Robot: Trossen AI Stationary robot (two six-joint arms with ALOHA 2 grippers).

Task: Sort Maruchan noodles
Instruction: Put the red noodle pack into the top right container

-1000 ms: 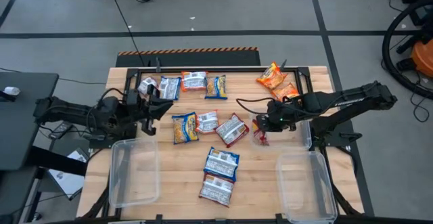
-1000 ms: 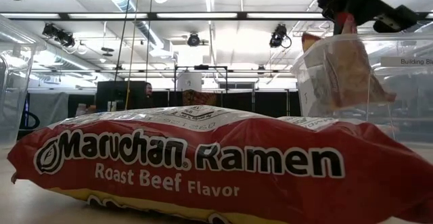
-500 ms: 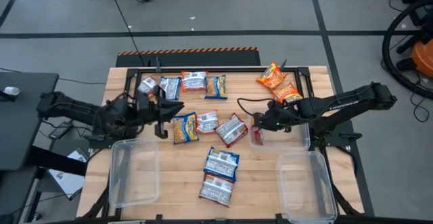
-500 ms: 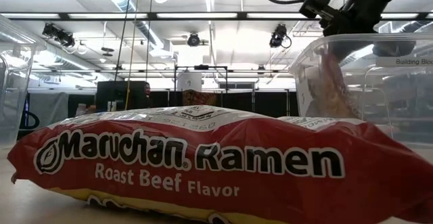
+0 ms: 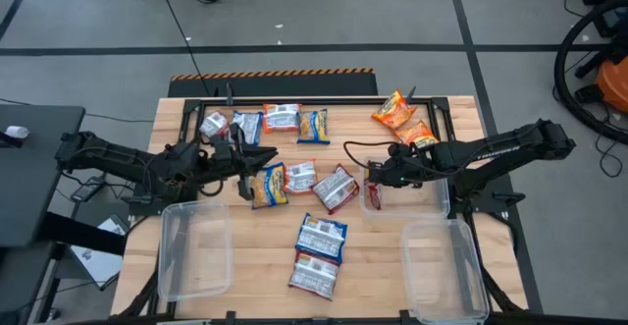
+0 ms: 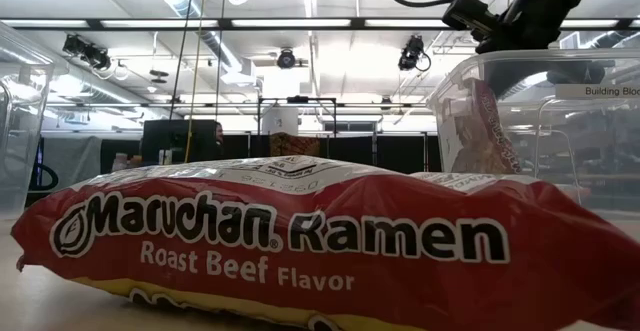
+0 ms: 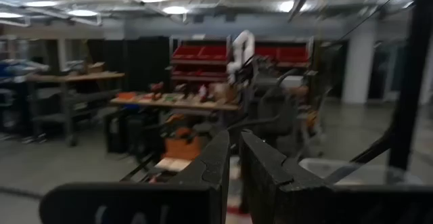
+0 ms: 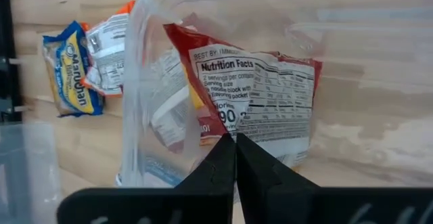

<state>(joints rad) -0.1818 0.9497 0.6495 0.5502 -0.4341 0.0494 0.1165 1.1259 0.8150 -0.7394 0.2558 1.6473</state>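
High view: wooden counter [image 5: 383, 256] with ramen packets scattered across its middle and far half.

Left side: a clear bin [image 5: 193, 249] sits at the near-left corner. The left end effector [image 5: 263, 157] reaches in from the left edge, just above that bin, its tip beside a blue-and-yellow packet [image 5: 269, 184]. Fingers pressed nearly together, nothing between them; the left wrist view shows only a thin gap.

Far edge, left to right: a silver-and-red packet [image 5: 214, 125], a blue packet [image 5: 245, 126], a red-and-white packet [image 5: 281, 118], another blue-and-yellow one [image 5: 314, 125].

Centre: two red-and-white packets [image 5: 302, 176] [image 5: 337, 188] lie side by side. Nearer the front edge, a blue-and-white packet [image 5: 322, 234] and a red roast beef packet [image 5: 314, 274], the latter filling the low view.

Far-right corner: two orange packets [image 5: 393, 110] [image 5: 415, 133], touching.

Right side: a second clear bin [image 5: 412, 192] sits right of centre, a third bin [image 5: 446, 269] at the near-right corner. The right end effector [image 5: 373, 179] hangs over the left end of the second bin, fingers pressed together. A red packet [image 8: 260, 95] stands on edge inside that bin, leaning against its left wall, nutrition panel facing the right wrist view. Whether the fingertips grip it, I cannot tell.
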